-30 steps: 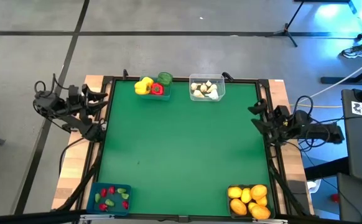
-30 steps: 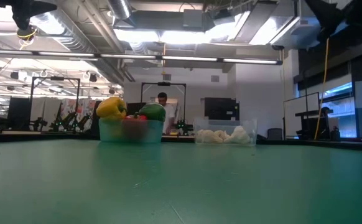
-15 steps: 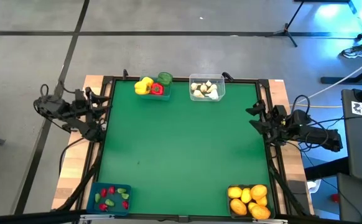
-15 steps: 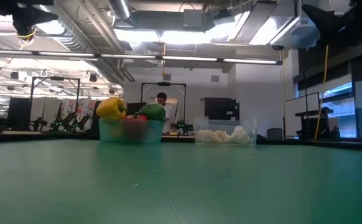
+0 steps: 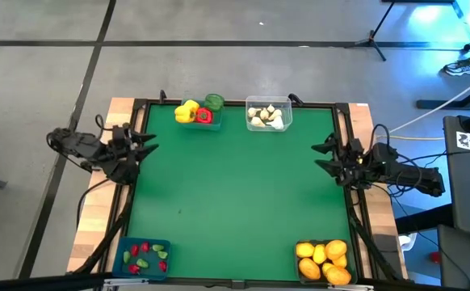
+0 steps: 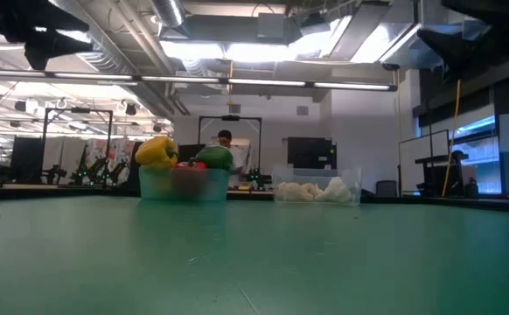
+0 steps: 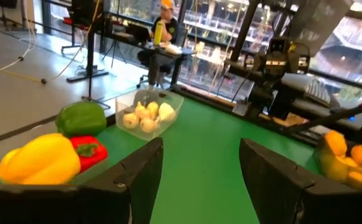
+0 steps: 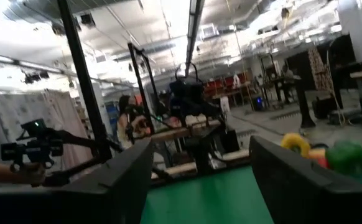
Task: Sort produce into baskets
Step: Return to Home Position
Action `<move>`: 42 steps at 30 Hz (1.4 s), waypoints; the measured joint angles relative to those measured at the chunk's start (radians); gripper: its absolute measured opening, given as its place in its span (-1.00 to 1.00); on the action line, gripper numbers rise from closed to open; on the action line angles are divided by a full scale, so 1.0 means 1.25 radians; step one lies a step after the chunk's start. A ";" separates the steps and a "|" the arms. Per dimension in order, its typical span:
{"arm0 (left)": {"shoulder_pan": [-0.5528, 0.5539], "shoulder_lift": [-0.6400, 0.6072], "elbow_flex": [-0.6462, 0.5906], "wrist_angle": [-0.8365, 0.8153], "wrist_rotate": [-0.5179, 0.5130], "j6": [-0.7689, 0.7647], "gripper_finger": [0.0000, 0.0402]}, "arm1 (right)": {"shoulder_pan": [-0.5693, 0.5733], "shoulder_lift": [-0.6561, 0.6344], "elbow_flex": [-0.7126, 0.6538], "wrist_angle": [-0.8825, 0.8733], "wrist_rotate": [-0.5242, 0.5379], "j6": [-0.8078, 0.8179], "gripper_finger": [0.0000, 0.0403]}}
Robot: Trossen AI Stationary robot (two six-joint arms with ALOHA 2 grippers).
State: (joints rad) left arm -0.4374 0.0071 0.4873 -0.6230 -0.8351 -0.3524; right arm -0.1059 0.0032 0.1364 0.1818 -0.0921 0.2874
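Note:
All produce lies in the baskets. Yellow, red and green peppers (image 5: pixel 198 111) fill the teal basket (image 5: pixel 188 123) at the far edge. Next to it, garlic bulbs (image 5: pixel 267 115) lie in the clear basket (image 5: pixel 287 113). Small red and green pieces (image 5: pixel 144 256) sit in the blue basket (image 5: pixel 127 260) at the near left. Citrus (image 5: pixel 322 257) fills the dark basket (image 5: pixel 303 242) at the near right. My left gripper (image 5: pixel 148 145) hangs open at the mat's left edge, my right gripper (image 5: pixel 320 156) open at its right edge. Both (image 7: pixel 201 158) (image 8: pixel 201 163) hold nothing.
The green mat (image 5: pixel 235 194) lies bare between the baskets, inside a dark frame (image 5: pixel 138 194) on the wooden table. In the low view a person (image 6: pixel 226 140) stands in the room behind the far baskets.
My left gripper has come down and moved toward the table's right, from beyond the frame to the mat's left edge. My right gripper has turned a little, so its fingers now reach slightly farther over the mat. Neither has opened or shut.

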 joint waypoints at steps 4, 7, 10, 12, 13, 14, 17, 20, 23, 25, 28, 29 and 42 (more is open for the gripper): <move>0.000 0.000 -0.052 0.035 -0.003 -0.026 0.03 | 0.000 0.000 0.000 -0.040 0.002 -0.001 0.30; 0.000 0.000 -0.099 0.082 -0.004 -0.040 0.03 | 0.000 0.000 0.000 -0.054 0.002 -0.011 0.30; 0.000 0.000 -0.141 0.119 -0.004 -0.054 0.03 | 0.000 0.000 -0.018 -0.047 0.002 -0.017 0.30; 0.000 0.000 -0.166 0.132 -0.004 -0.080 0.03 | 0.000 -0.001 -0.062 0.002 0.001 -0.004 0.30; 0.000 0.000 -0.174 0.133 -0.004 -0.093 0.03 | 0.000 -0.001 -0.090 0.039 -0.004 0.000 0.30; 0.000 0.000 -0.177 0.133 -0.004 -0.104 0.03 | 0.000 0.000 -0.098 0.053 -0.004 0.012 0.30; 0.000 0.000 -0.177 0.137 -0.005 -0.092 0.03 | 0.000 0.001 -0.097 0.041 0.011 0.013 0.30; 0.000 0.000 -0.177 0.123 -0.008 -0.077 0.03 | 0.000 -0.001 -0.097 0.041 0.001 -0.003 0.30; 0.000 0.000 -0.177 0.082 -0.023 -0.113 0.03 | 0.001 -0.001 -0.097 0.028 0.003 -0.003 0.30; 0.000 0.000 -0.179 0.056 -0.025 -0.134 0.03 | 0.001 -0.001 -0.097 0.023 0.014 -0.003 0.30; -0.005 -0.001 -0.204 0.076 -0.020 -0.141 0.03 | 0.000 0.000 -0.098 0.031 0.016 -0.002 0.30; -0.008 0.000 -0.218 0.092 -0.009 -0.146 0.03 | 0.001 0.000 -0.098 0.030 0.016 0.001 0.30; -0.037 0.000 -0.319 0.454 0.426 -0.043 0.03 | 0.000 0.000 -0.098 0.042 0.017 0.018 0.30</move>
State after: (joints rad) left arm -0.4839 0.0067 0.0887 -0.0555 -0.3023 -0.4063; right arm -0.1053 0.0029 0.0135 0.2344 -0.0709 0.3096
